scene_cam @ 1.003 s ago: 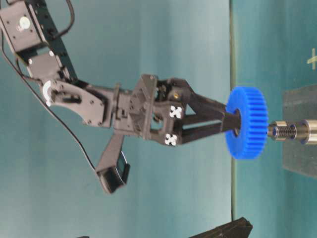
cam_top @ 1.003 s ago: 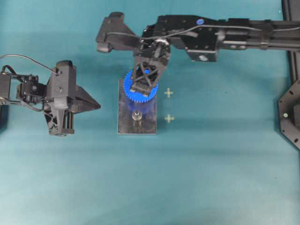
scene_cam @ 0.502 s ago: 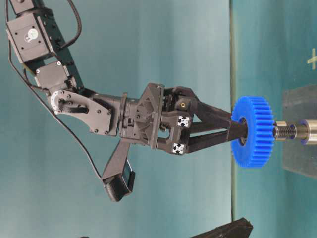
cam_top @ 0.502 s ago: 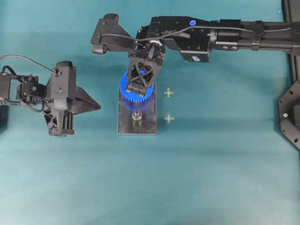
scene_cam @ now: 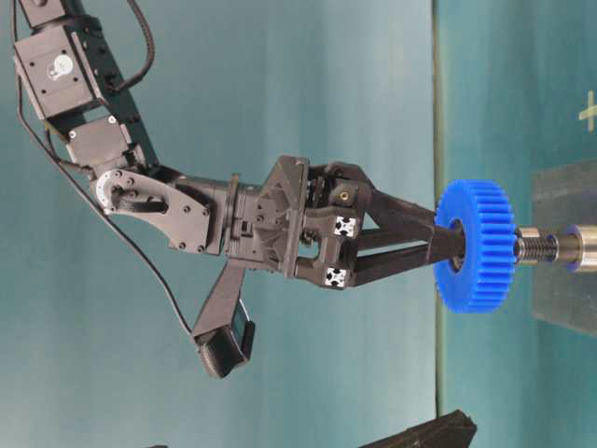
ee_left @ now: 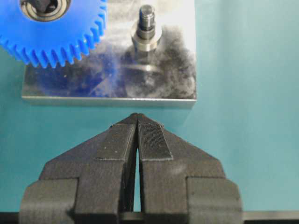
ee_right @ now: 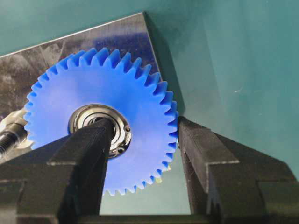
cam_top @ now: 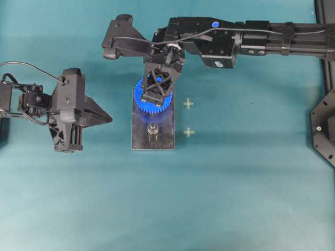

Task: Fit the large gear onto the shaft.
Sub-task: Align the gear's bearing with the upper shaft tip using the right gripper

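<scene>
Bright blue plastic toothed gear [scene_cam: 476, 246], clamped in the right tool [scene_cam: 446, 245], hangs above the silver metal shaft [scene_cam: 534, 248]; left tool [ee_left: 137, 126] sits pressed together.

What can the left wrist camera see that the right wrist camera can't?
Only the left wrist view shows the left gripper, shut and holding nothing. Only the right wrist view shows the right gripper holding the large gear, one finger in its hub, the other on its teeth. Both show the blue gear above the grey plate.
</scene>
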Tool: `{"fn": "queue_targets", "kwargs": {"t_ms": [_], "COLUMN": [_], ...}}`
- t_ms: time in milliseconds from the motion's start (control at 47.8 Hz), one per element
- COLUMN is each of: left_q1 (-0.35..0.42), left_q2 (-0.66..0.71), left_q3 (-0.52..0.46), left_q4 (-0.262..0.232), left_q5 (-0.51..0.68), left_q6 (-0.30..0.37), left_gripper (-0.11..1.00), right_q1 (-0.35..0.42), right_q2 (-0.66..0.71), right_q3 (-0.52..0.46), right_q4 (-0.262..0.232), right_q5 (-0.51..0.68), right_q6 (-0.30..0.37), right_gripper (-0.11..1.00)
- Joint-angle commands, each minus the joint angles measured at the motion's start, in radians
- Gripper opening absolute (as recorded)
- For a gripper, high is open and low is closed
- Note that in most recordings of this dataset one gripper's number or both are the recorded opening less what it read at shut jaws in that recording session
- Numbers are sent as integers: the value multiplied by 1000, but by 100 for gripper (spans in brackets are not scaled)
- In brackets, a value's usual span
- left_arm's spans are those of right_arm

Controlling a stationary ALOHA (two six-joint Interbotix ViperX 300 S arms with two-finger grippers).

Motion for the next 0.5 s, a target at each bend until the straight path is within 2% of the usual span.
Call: {"fn": "queue_targets", "kwargs": {"t_ms": [0, 230, 376, 481], "left_q1": [-2, -5, -5, -5], "left_q2": [-11, -11, -8, -6], "left_q3": [-8, 2, 3, 3], "left_q4": [3, 3, 3, 3], "left_q5": [-5, -9, -9, -11], "left_q6": [0, -3, -15, -17], "left_gripper": [0, 0, 0, 0], "right_q1": [-6, -5, -3, 0], "right_q2": [-20, -11, -11, -11], "right_q3": [-18, -18, -18, -18], "right_q4": [2, 2, 2, 2], "right_q5": [0, 11, 12, 11], "right_q6": [-9, -3, -8, -9], "right_gripper": [48, 49, 70, 71]}}
